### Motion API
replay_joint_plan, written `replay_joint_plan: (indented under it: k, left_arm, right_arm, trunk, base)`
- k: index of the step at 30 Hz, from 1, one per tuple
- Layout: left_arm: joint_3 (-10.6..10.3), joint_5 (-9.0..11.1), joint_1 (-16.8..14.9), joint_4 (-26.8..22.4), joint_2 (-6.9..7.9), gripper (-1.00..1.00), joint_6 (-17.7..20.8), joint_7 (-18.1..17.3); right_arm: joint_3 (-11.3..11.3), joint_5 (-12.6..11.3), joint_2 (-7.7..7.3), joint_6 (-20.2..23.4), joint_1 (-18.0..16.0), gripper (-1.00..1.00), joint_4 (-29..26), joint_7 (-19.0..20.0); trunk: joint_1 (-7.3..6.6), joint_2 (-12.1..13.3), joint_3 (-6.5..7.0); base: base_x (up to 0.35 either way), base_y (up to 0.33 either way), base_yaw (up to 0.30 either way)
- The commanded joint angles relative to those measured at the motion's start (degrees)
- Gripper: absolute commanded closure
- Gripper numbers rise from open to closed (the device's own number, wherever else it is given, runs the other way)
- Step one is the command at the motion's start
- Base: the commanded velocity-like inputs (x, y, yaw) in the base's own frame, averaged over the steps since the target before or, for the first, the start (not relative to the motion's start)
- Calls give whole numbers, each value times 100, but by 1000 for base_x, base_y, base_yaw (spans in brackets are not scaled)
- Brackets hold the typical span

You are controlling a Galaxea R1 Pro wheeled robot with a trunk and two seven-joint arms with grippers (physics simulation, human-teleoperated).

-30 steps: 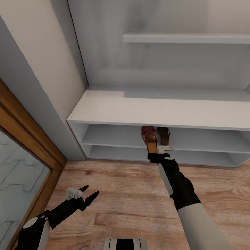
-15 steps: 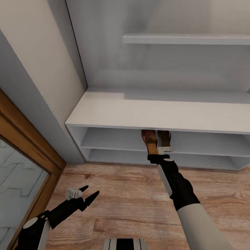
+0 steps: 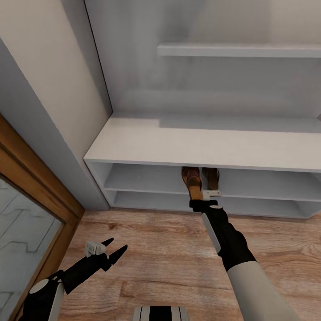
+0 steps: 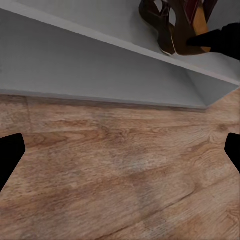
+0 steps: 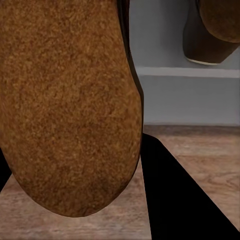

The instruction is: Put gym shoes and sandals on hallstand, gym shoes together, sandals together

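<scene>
1. Closest to me, the left gripper [image 3: 112,250] is hanging low over the wood floor [image 3: 156,249] with its two dark fingers spread wide and nothing between them. It is sitting well apart from the shoe rack [image 3: 209,147] and off to the left of the action. The left wrist view is showing bare planks between its fingertips.

2. A little farther in, the right arm is reaching straight forward toward the rack's front edge, and the right gripper [image 3: 201,199] is pinching the heel end of one brown sandal [image 3: 191,178]. In the right wrist view the tan footbed [image 5: 65,100] is lying right up against the camera, with a dark finger [image 5: 172,200] beside it, so the jaws are closed on that sandal.

3. The relation that matters: the held sandal's long axis is running straight away from the jaws, toe pointing into the rack and heel toward the robot, in line with the forearm. Its front part is already sitting under the thick top, over the upper open tier.

4. Just beyond and to the right, the second sandal [image 3: 211,177] is resting on that same tier, lying parallel to the held one and close beside it.

5. I judge the right arm is the one to finish this placement.
</scene>
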Motion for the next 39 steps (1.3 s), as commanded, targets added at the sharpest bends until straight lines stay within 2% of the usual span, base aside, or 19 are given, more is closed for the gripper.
replay_joint_plan:
  k: [1,19,21,28,39]
  left_arm:
    - [0,0,0,0,0,-100,0,0]
    - [0,0,0,0,0,-100,8,0]
    - [0,0,0,0,0,-100,9,0]
    - [-1,0,0,0,0,-100,9,0]
    - [0,0,0,0,0,-100,9,0]
  right_arm:
    - [-1,-20,0,-5,0,100,8,-3]
    - [-3,-22,0,-31,0,100,64,5]
    - [-9,-22,0,-216,2,100,208,5]
    - [-10,-21,0,-386,0,100,654,5]
    - [-10,-18,0,-407,0,100,756,4]
  trunk:
    - [0,0,0]
    - [0,0,0]
    - [0,0,0]
    - [0,0,0]
    - [0,0,0]
  base:
    - [0,0,0]
    - [98,0,0]
    - [3,0,0]
    - [83,0,0]
    - [81,0,0]
